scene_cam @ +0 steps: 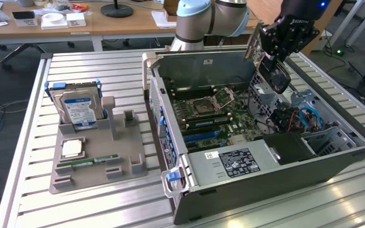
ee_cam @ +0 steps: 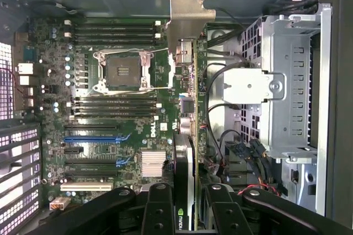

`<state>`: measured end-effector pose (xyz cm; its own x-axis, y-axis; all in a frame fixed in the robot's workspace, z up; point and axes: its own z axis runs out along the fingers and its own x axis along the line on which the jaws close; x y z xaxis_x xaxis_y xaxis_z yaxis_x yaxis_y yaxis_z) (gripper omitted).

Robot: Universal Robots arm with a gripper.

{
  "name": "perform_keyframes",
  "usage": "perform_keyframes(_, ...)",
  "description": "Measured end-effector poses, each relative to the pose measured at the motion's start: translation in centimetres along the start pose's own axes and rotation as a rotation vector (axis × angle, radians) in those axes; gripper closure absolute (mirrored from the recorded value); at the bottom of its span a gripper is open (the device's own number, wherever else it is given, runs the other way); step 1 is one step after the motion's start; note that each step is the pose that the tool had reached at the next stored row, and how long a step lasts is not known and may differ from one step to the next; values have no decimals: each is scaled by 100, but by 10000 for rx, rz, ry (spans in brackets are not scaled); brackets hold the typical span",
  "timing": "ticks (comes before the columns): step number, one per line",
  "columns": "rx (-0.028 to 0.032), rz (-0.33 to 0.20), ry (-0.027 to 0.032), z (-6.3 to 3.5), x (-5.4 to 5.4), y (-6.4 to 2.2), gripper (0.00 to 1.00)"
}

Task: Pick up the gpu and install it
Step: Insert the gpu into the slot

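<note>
My gripper point(scene_cam: 276, 51) hangs over the open computer case point(scene_cam: 265, 185), shut on the gpu point(scene_cam: 279, 76). The dark card hangs edge-down from the fingers, above the right part of the motherboard point(scene_cam: 211, 111). Its silvery bracket point(scene_cam: 256, 40) points toward the back of the case. In the wrist view the gpu point(ee_cam: 191, 130) shows edge-on, a slim strip between my black fingers point(ee_cam: 159, 210), with the bracket point(ee_cam: 190, 17) at its far end. It sits above the board's edge, between the CPU socket point(ee_cam: 122, 69) and the metal drive cage point(ee_cam: 287, 86). The blue slot point(ee_cam: 94, 137) lies off to one side.
A grey holder tray point(scene_cam: 97, 168) sits on the slatted table at the exterior view's left. It carries a hard drive point(scene_cam: 78, 108) with a blue-white label, a square chip point(scene_cam: 72, 148) and a green memory stick point(scene_cam: 89, 162). Cables point(scene_cam: 296, 118) and a power supply point(scene_cam: 230, 164) crowd the case.
</note>
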<state>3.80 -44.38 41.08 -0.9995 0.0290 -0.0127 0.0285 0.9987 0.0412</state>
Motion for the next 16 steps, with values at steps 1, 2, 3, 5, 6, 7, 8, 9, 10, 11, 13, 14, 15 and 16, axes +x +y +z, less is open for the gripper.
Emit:
perform_keyframes(1,-1,-77,4,0,0,0,73)
perform_keyframes(2,-2,-189,9,1,1,0,73)
perform_keyframes(3,-5,-318,14,2,3,0,73)
perform_keyframes(5,-7,-574,25,2,4,0,73)
perform_keyframes(6,-9,-706,30,3,5,0,73)
perform_keyframes(7,-11,-841,35,3,5,0,73)
perform_keyframes(8,-13,-984,42,3,6,0,73)
perform_keyframes(9,-15,-1129,47,4,6,0,73)
perform_keyframes(10,-16,-1286,53,4,6,0,73)
perform_keyframes(11,-16,-1428,60,4,5,0,73)
perform_keyframes(13,-18,-1716,72,4,5,0,73)
perform_keyframes(14,-19,-1865,78,4,5,0,73)
perform_keyframes(15,-19,-2018,84,4,5,0,73)
perform_keyframes(16,-21,-2180,91,4,5,0,73)
